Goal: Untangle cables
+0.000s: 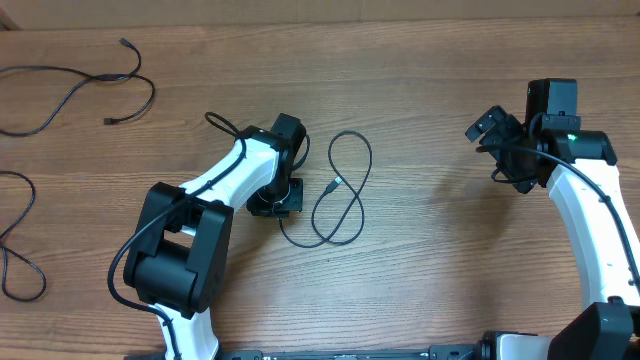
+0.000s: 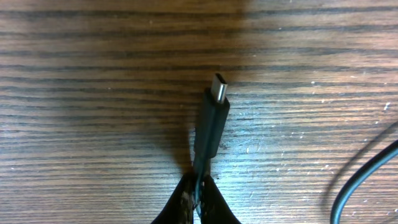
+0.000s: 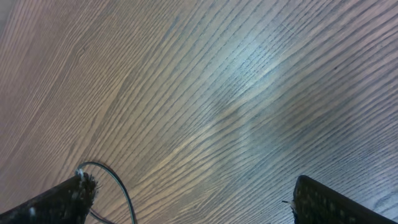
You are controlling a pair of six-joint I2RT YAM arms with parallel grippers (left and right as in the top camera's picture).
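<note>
A brown surface (image 1: 420, 80), streaked with fine darker wood grain, carries thin black cables (image 1: 334, 185) at centre and far left. One plug (image 2: 211, 121) is matte black with a silver metal tip. The left arm (image 1: 225, 180) and right arm (image 1: 590, 215) are white with black joints, and a small green light (image 1: 572, 138) glows on the right one.

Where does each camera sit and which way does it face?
Overhead: above the table, looking straight down; left arm, right arm, looped cable.
Left wrist: on left arm, looking down; shut left gripper pinches that cable behind plug.
Right wrist: on right arm, facing bare wood; open right gripper.
Shared: overhead and left wrist show that cable.
</note>
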